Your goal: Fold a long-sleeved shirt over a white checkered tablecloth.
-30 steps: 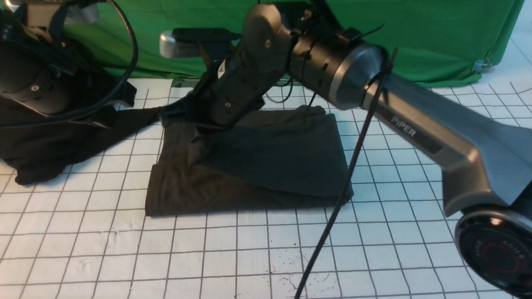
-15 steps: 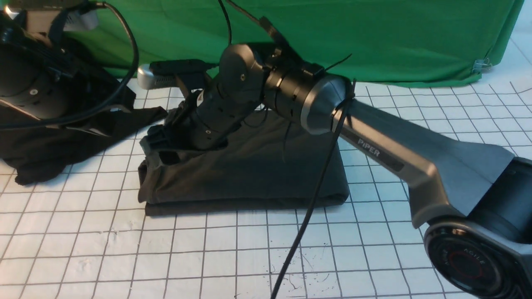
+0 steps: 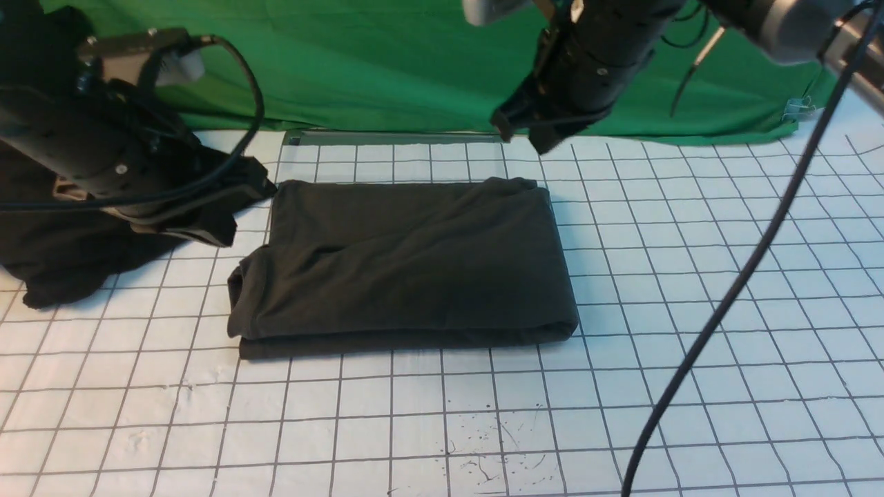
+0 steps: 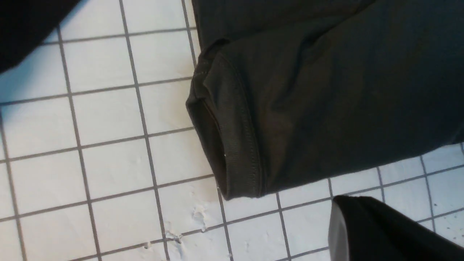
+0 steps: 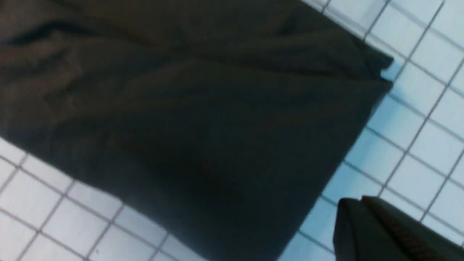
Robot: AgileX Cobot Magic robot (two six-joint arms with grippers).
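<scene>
The long-sleeved shirt [image 3: 407, 262] lies folded into a dark brownish-black rectangle in the middle of the white checkered tablecloth [image 3: 690, 290]. Its ribbed hem corner [image 4: 235, 145] shows in the left wrist view, and its flat body [image 5: 203, 119] fills the right wrist view. No logo shows. My right gripper [image 3: 521, 134] hangs well above the shirt's back right corner, shut and empty, its fingertips [image 5: 357, 201] pressed together. Just left of the shirt, my left gripper [image 3: 217, 231] is high over the cloth, also shut and empty, its tip [image 4: 339, 204] clear of the fabric.
A deeper black garment [image 3: 62, 255] is heaped at the left edge under my left arm. Bright green cloth [image 3: 387, 62] hangs along the back. A black cable [image 3: 725, 304] runs from the upper right to the front over the tablecloth.
My right arm has let the shirt's top layer down and lifted away to the back right, jaws opening then shutting. The shirt now lies flat and folded. My left arm shifted slightly.
</scene>
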